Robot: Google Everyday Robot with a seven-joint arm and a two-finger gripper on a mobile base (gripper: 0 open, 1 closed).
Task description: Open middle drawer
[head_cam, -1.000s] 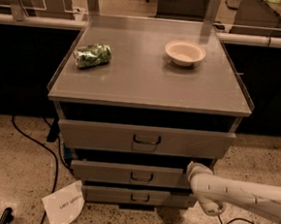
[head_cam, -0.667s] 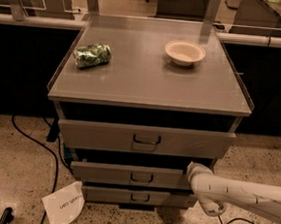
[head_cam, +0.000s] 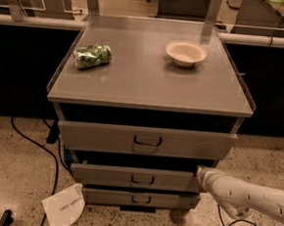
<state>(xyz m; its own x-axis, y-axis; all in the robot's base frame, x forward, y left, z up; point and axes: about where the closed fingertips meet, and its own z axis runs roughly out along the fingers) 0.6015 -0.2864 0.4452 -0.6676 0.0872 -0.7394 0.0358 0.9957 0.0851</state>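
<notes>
The grey cabinet has three drawers stacked in its front. The middle drawer (head_cam: 102, 174) has a small dark loop handle (head_cam: 142, 180) and stands a little further out than the bottom drawer (head_cam: 101, 195). The top drawer (head_cam: 96, 136) is the tallest and also stands out a little. My white arm (head_cam: 253, 197) reaches in from the lower right. My gripper (head_cam: 201, 174) is at the right end of the middle drawer's front, well to the right of its handle.
On the cabinet top (head_cam: 149, 81) lie a green crumpled bag (head_cam: 92, 56) and a white bowl (head_cam: 185, 52). A white paper (head_cam: 64, 208) and black cables (head_cam: 36, 143) lie on the speckled floor at the left. Dark counters stand behind.
The tip of my arm has shifted slightly to the right along the middle drawer's front. The middle drawer has come out slightly further.
</notes>
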